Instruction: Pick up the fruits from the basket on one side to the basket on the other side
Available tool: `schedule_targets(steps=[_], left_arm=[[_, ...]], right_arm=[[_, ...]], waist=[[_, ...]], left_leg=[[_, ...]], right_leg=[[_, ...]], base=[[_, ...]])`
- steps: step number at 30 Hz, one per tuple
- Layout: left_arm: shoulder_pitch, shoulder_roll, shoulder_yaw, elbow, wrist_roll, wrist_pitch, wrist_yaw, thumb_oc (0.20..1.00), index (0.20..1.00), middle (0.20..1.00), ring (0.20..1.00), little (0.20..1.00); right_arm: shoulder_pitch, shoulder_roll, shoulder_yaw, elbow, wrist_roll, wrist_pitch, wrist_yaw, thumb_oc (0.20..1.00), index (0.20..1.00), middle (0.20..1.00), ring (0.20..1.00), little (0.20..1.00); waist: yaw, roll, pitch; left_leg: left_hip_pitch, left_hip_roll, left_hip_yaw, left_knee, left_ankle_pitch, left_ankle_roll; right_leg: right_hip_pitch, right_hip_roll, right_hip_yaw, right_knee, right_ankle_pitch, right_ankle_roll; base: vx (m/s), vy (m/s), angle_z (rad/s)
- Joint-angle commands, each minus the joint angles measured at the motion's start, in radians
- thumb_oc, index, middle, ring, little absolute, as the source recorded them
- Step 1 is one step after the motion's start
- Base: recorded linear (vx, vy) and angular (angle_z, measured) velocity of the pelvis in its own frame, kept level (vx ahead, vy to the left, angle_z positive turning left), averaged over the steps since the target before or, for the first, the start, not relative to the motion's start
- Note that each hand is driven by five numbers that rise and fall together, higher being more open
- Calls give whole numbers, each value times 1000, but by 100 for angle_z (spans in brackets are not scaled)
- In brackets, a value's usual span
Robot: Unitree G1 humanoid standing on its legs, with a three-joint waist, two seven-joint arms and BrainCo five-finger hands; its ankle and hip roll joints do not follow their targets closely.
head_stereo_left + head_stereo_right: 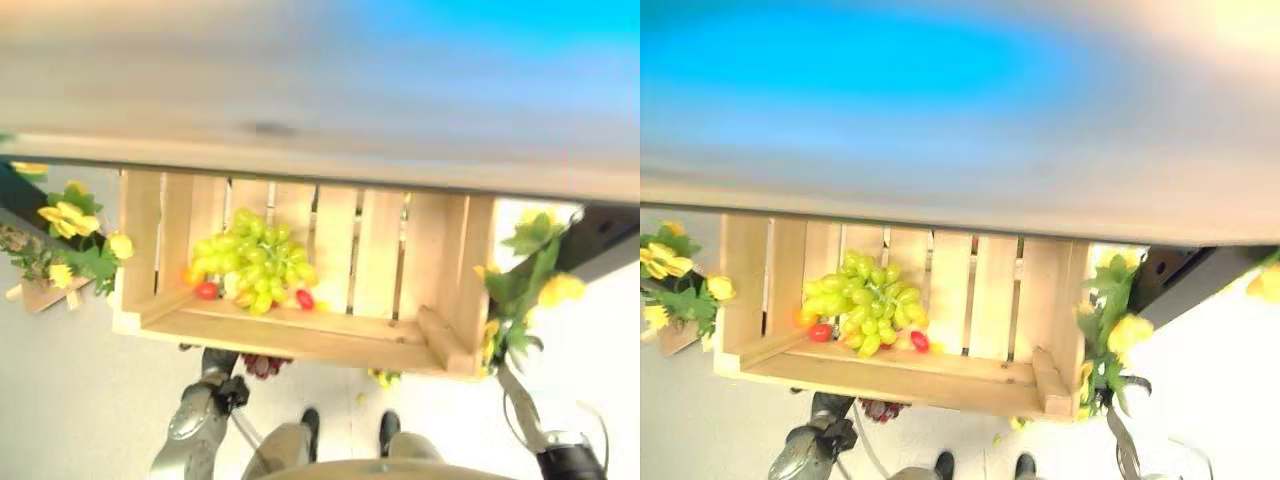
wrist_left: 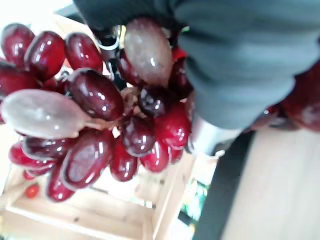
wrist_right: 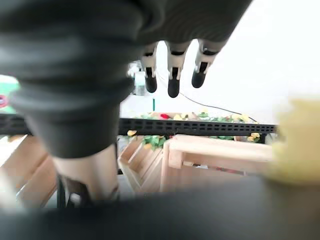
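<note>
L hand (image 2: 235, 65) is gripping red grape bunch (image 2: 95, 110) w/ curled fingers; R hand (image 3: 172, 70) is hanging w/ fingers relaxed, holding nothing.

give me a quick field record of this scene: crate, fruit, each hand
crate: pale slatted wooden crate, open side facing the camera
fruit in crate: bunch of green grapes at its left part, small red fruits and an orange one beside the bunch
fruit in hand: bunch of dark red grapes, below the crate's front edge in the left eye view
left hand: curled round the red grapes' stem area
right hand: fingers straight, holding nothing
surroundings: yellow artificial flowers with green leaves on both sides of the crate
</note>
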Motion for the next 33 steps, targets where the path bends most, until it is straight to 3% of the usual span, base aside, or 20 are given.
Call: schedule_targets(steps=[1,7,10,12,15,19,20,26,29,30,33], left_arm=[[-114,30,87,-154,-4,-137,2,200,200,200,200,200],[-109,65,94,-159,31,-125,7,200,200,200,200,200],[-92,89,120,-160,60,-123,6,200,200,200,200,200],[-90,91,130,-157,64,-125,13,200,200,200,200,200],[-94,97,124,-155,56,-129,9,200,200,200,200,200],[-103,99,113,-147,52,-126,8,200,200,200,200,200],[-108,98,117,-143,47,-123,13,200,200,200,200,200],[-98,98,143,-130,36,-124,37,200,200,200,200,200],[-90,93,153,-125,27,-131,42,200,200,200,200,200],[-80,77,166,-126,17,-134,44,200,200,200,200,200],[-66,68,176,-128,5,-133,42,200,200,200,200,200]], right_arm=[[-42,29,122,-16,4,-55,45,1000,1000,1000,1000,1000],[-51,60,121,-11,6,-55,35,1000,1000,1000,1000,1000],[-57,81,134,-5,4,-49,43,1000,1000,1000,1000,1000],[-61,82,139,-6,-8,-45,45,1000,1000,1000,1000,1000],[-49,76,132,-12,-10,-47,54,1000,1000,1000,1000,1000],[-46,73,127,-15,-11,-49,54,1000,1000,1000,1000,1000],[-49,75,128,-16,-10,-51,55,1000,1000,1000,1000,1000],[-68,72,131,-25,-32,-49,52,1000,1000,1000,1000,1000],[-80,68,137,-21,-30,-47,56,1000,1000,1000,1000,1000],[-81,53,140,-34,-39,-46,60,1000,1000,1000,1000,1000],[-77,42,135,-56,-31,-46,63,1000,1000,1000,1000,1000]], waist=[[4,-24,-110],[9,-69,-84],[33,-100,-46],[41,-103,-27],[56,-100,-23],[73,-76,-36],[93,-59,-52],[156,-67,-102],[160,-69,-96],[160,-70,-103],[160,-61,-100]], left_leg=[[274,-29,-45,-107,-199,95],[266,-4,-18,-213,-156,119],[253,11,16,-315,-82,125],[243,14,37,-317,-57,125],[185,25,59,-316,-11,127],[131,52,76,-315,21,132],[105,78,97,-316,33,127],[27,117,151,-310,65,92],[11,137,160,-305,80,73],[4,153,165,-300,89,54],[-4,182,163,-299,111,29]], right_leg=[[-161,38,3,-150,79,-23],[-219,33,12,-189,150,30],[-247,48,-1,-204,165,61],[-250,40,-21,-165,152,67],[-206,35,72,-61,104,56],[-184,5,111,45,58,40],[-129,-21,116,105,3,34],[18,-81,106,43,4,75],[22,-54,105,5,-38,76],[54,-27,104,-86,-51,66],[74,3,106,-145,-64,45]], base=[[-225,136,31],[-292,113,12],[-346,80,13],[-381,93,-23],[-298,29,-37],[-281,7,-6],[-168,-26,-17],[-162,-155,-34],[-84,-204,-50],[-34,-247,-28],[-65,-271,-14]])
